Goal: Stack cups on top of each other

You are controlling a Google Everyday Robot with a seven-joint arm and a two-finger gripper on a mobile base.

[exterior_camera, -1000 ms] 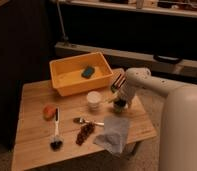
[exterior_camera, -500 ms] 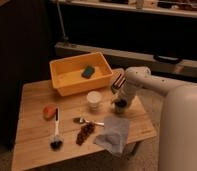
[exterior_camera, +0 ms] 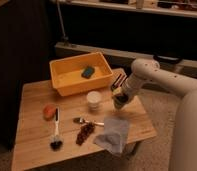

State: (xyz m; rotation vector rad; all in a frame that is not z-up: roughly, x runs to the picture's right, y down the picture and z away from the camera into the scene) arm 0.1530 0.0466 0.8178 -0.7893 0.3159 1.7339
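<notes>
White arm (exterior_camera: 164, 82) comes in from the robot body (exterior_camera: 189, 130) at 4 o'clock of frame. Rounded joint (exterior_camera: 144, 69) at 2 o'clock of centre; forearm slopes from it toward 7 o'clock. Gripper (exterior_camera: 118, 99) points down, close in at 4 o'clock of centre.

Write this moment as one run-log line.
gripper: right of white cup | dark cup: at gripper | stack: not done
</notes>
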